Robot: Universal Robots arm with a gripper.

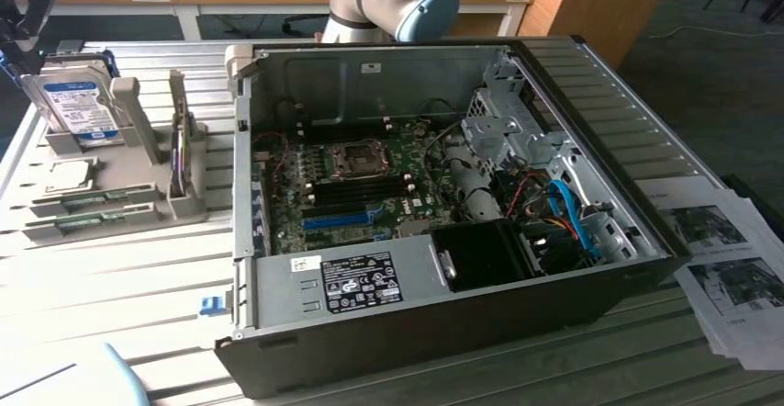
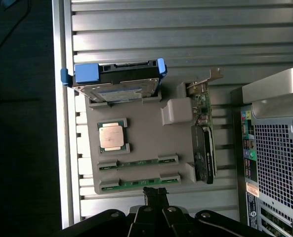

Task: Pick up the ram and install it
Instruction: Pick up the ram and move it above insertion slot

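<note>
Grey holder on slatted tabletop, below the claw. HDD w/ blue bracket at holder's end farthest from claw; CPU nearer. The ram, green stick in its slot, right by claw tips; 2nd stick just beyond. Claw fully closed, gripping nothing. Gfx card & PC case off to claw's side.

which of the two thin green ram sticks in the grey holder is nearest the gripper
The ram stick in the grey holder's edge slot, just off the gripper; the other stick lies one slot inward, beside the square silver processor.
</note>
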